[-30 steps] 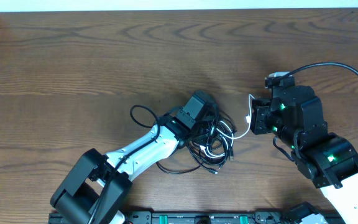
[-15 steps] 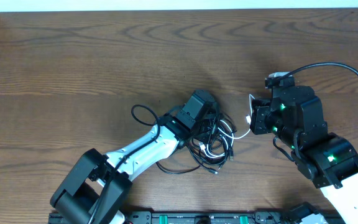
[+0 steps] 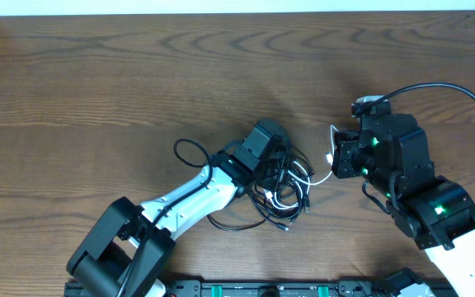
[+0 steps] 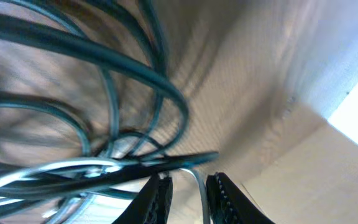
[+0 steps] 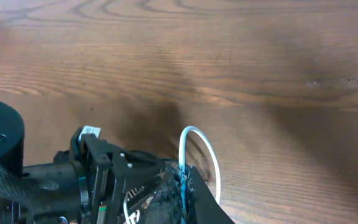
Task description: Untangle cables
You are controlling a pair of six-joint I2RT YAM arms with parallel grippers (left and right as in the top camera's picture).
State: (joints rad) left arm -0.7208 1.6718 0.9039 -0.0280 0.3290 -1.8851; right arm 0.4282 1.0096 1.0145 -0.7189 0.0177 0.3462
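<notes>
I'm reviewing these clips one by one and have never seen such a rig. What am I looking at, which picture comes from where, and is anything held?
A left arm and a right arm, both robotic, work at a wooden table. The wide picture looks down from above. The other two come from a camera on each wrist, looking along that arm's own fingers. A tangle of cables lies mid-table. The left gripper is buried in it, jaws nearly closed; I cannot tell whether it grips anything. The right gripper is shut on the white cable, which runs back into the tangle.
</notes>
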